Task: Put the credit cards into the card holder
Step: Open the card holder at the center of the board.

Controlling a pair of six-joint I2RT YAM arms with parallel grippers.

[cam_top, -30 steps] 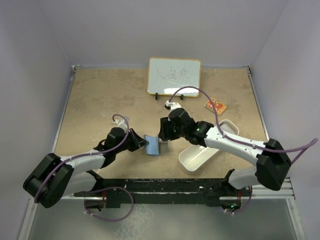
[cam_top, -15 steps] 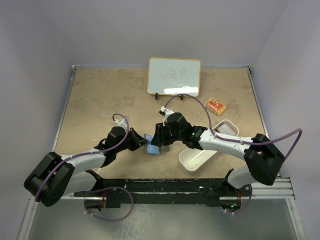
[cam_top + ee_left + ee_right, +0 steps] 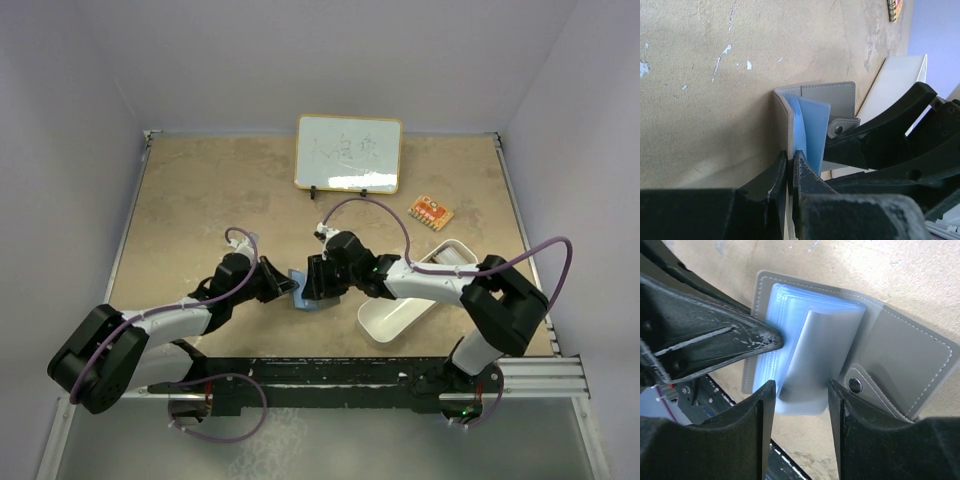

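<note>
The grey card holder [image 3: 912, 352] lies open on the table, its snap button [image 3: 855, 385] on the strap. My left gripper [image 3: 791, 159] is shut on the edge of its left flap and holds that flap upright. A light blue credit card [image 3: 815, 355] stands partly in among the holder's blue sleeves [image 3: 771, 315]. My right gripper [image 3: 801, 390] straddles the card, its fingers partly open. From above, both grippers meet at the card holder [image 3: 303, 298]. A small orange spiral notebook [image 3: 430, 211] lies far right on the table.
A white oblong tray [image 3: 392, 318] sits just right of the card holder, under my right arm. A small whiteboard [image 3: 348, 152] stands at the back centre. Grey walls close the table on three sides.
My right gripper has moved left and down to the card holder, with its arm folding in closer. The left gripper and the flap have stayed put.
</note>
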